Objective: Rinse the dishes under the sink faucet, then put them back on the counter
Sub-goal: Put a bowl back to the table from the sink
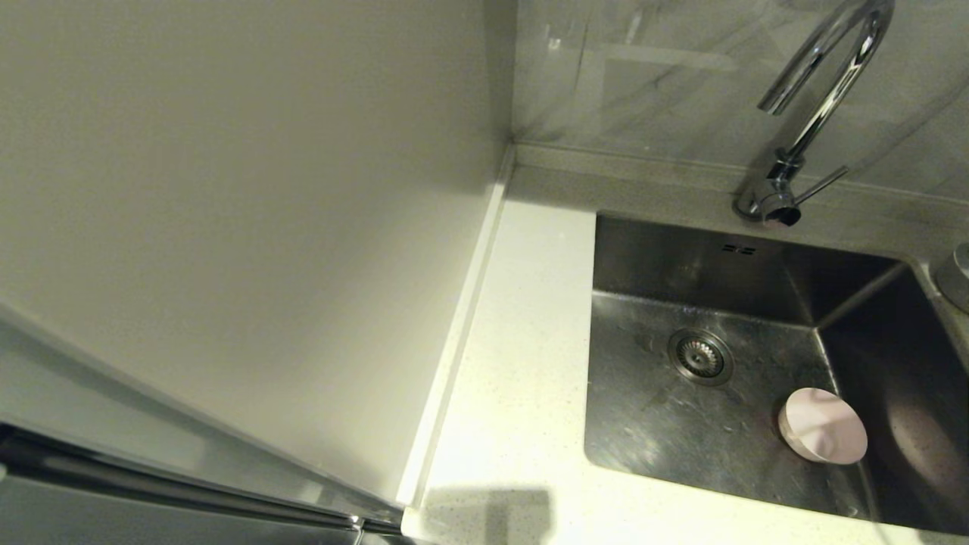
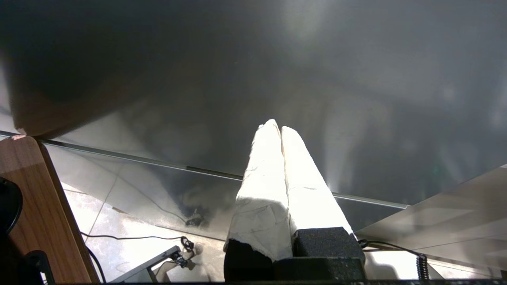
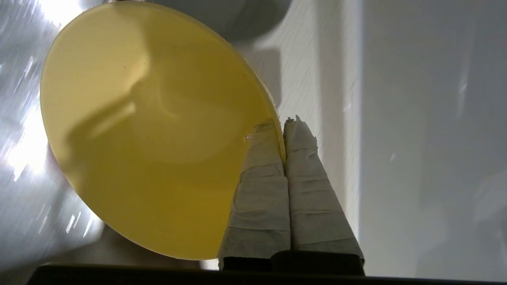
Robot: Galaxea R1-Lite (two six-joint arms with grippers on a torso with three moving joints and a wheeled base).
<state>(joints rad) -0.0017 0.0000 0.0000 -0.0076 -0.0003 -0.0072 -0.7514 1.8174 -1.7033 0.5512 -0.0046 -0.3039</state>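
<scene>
**Yellow bowl pinched by its rim in the right gripper, out of the head camera's sight**

The right gripper point(image 3: 284, 136) is clamped on the rim of the yellow-green bowl point(image 3: 150, 130): one taped finger lies inside the bowl, the other outside, with the thin wall between them. The bowl hangs off to one side of the fingers, its round opening turned toward the wrist camera, so nearly all of its weight sits away from the pinch point. That offset is what the next move depends on. I judge that any turn of the wrist will swing the whole dish around the rim, and a wet rim held by so narrow a bite could slip.

In the right wrist view a shiny metal surface lies behind the bowl on one side and a pale, smooth surface on the other. Whether the bowl is over the sink or over the counter cannot be told from here, and no running water shows.

The head view shows neither arm. It shows the sink point(image 1: 643, 424) with its drain point(image 1: 700, 356), the faucet point(image 1: 817, 98) behind the basin's back edge, and the counter point(image 1: 522, 363) to the left. A pink bowl point(image 1: 823, 425) lies tipped on the sink floor, near the drain and toward the right wall. The third bowl is not in view.

The left gripper point(image 2: 280, 128) is parked away from the sink with its fingers pressed together and holding nothing, so the right arm is plainly the nearer one for this work.
</scene>
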